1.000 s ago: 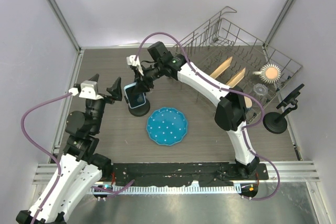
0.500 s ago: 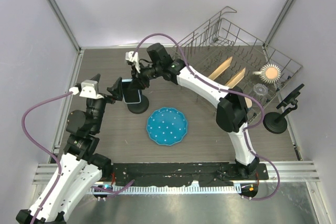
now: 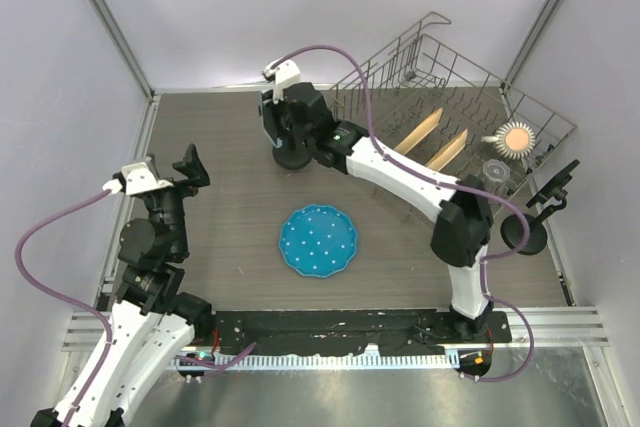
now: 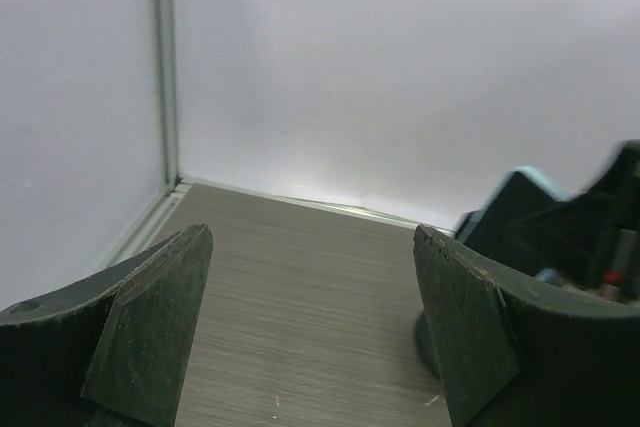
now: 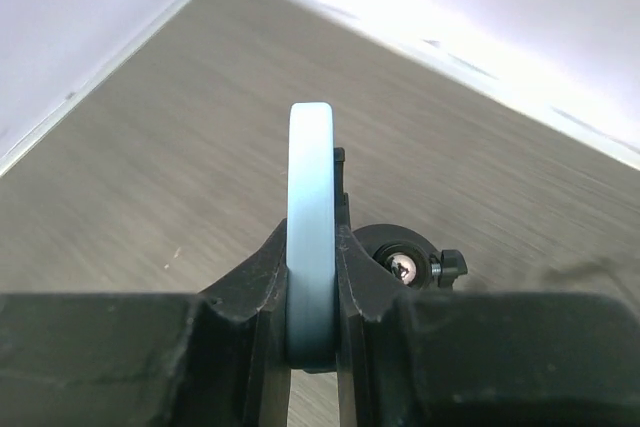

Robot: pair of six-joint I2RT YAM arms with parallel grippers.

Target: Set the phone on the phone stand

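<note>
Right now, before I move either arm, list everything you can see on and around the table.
phone: one, light blue, edge-on in the right claw
phone stand: one, black, far left-centre, under the right claw
second stand: one, black, right edge, near the rack
plate: one, blue with white dots, table centre
dish rack: one, silver wire, far right
wooden utensils: two, tan, in the rack
mug: one, white with a pale orange base, in the rack
clear item: one, transparent, in the rack; too small to identify
table: one, grey-brown wood grain
left claw: one, black, open and empty, left side
right claw: one, black, shut on the phone
</note>
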